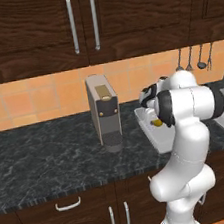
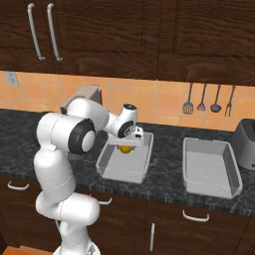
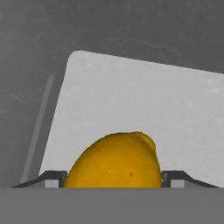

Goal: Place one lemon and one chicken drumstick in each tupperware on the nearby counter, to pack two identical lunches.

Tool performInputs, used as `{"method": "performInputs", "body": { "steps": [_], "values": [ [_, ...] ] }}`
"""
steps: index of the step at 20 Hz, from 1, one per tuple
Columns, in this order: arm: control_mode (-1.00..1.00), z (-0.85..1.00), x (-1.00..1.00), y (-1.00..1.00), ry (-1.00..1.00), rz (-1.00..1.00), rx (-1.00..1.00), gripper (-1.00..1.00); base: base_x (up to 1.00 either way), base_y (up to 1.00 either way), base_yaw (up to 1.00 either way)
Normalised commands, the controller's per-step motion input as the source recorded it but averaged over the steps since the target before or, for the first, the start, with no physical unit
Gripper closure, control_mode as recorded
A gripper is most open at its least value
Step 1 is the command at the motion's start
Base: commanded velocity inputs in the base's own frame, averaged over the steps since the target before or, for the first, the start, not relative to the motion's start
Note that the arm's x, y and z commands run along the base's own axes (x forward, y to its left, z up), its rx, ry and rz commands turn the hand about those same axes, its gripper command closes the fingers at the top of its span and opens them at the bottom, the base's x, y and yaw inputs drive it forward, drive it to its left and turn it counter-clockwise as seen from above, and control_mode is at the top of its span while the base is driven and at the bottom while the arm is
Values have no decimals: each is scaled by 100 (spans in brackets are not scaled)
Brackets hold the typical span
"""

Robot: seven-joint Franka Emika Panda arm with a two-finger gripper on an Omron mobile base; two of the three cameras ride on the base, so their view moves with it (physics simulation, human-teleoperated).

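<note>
The gripper [image 2: 126,146] holds a lemon [image 3: 114,161] between part-open jaws above the first tupperware [image 2: 110,172] (empty); everything else remains.

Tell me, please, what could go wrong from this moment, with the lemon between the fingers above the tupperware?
1. The lemon sits between the fingers of the gripper above the near tupperware; dropped from there, the round fruit might roll or bounce against a wall.
2. The second tupperware has no lemon or drumstick visible in it, so the lunches could end up unequal if it is skipped.
3. The coffee machine stands close beside the arm; a wide swing might strike it.
</note>
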Motion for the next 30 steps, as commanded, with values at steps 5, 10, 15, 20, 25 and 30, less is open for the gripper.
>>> {"method": "performInputs", "body": {
  "steps": [5,10,15,20,25,30],
  "values": [
    [-100,2,-82,0,-8,0,0,-100,0,0,0],
    [-100,31,-100,0,-22,0,0,-100,0,0,0],
    [-100,89,-100,7,-20,-4,0,-100,0,0,0],
    [-100,100,-100,0,-5,-15,0,-100,0,0,0],
    [-100,93,-100,7,0,-14,3,-100,0,0,0],
    [-100,68,-100,4,-1,-9,6,-100,0,0,0]
  ]
}}
